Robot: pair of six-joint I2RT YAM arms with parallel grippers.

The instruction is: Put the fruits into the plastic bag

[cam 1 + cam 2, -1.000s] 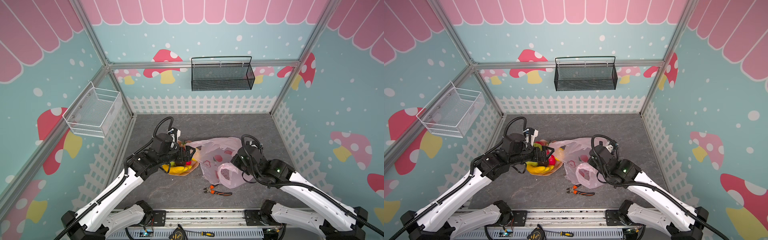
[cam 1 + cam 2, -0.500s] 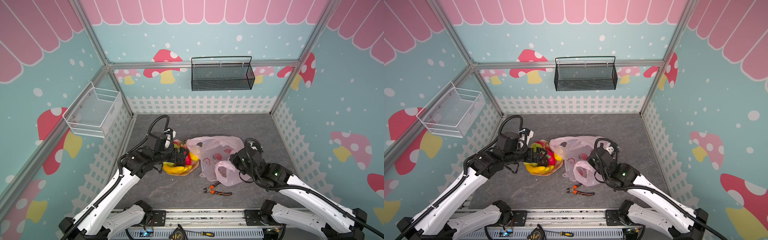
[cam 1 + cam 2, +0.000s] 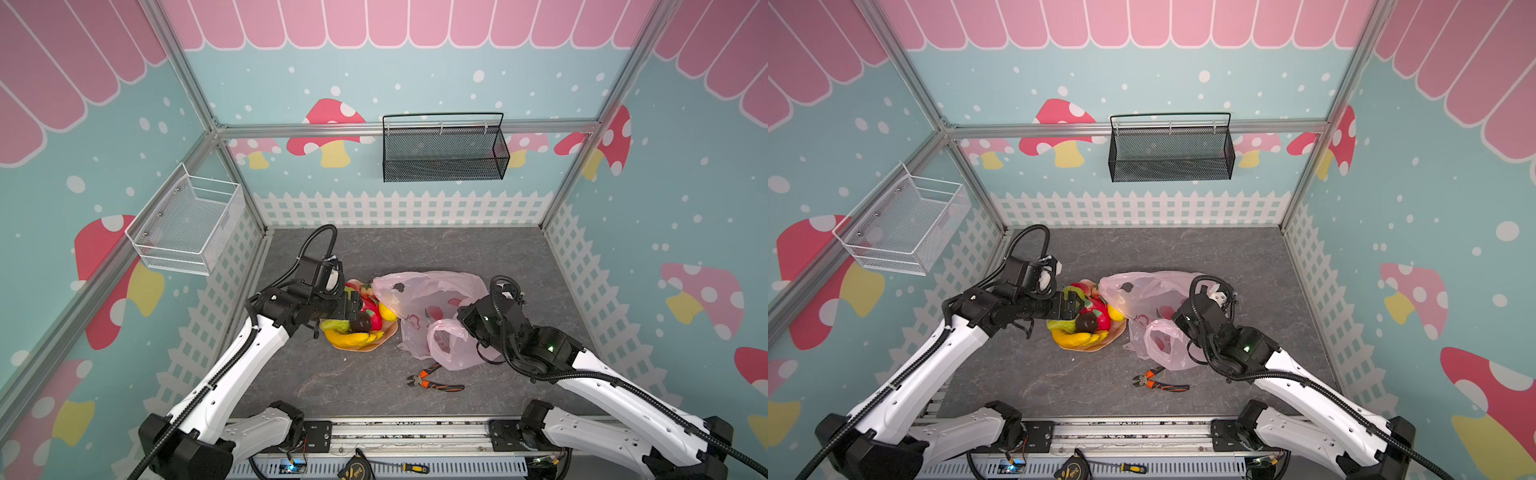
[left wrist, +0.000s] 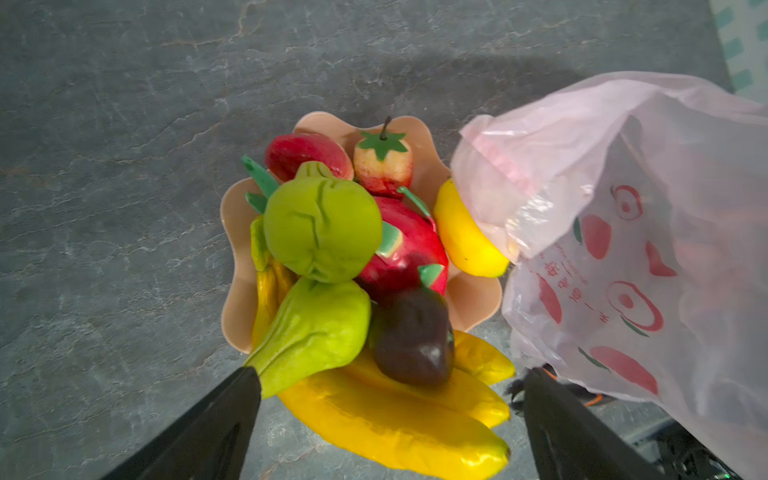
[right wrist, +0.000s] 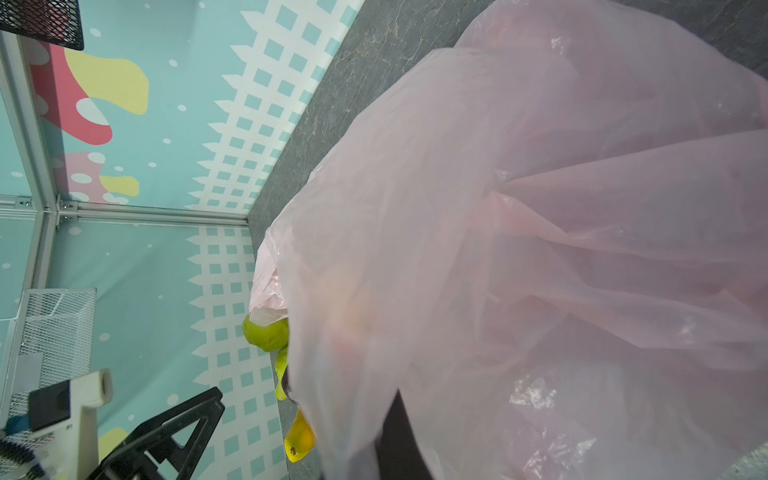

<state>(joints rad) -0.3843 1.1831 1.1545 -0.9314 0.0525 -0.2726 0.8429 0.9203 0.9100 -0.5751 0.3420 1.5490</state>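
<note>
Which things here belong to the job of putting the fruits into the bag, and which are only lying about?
Belong to the job:
toy fruits, heaped on the peach plate
pink plastic bag

Only lying about:
orange-handled cutting pliers
black mesh basket
white wire basket
tape measure
screwdriver
</note>
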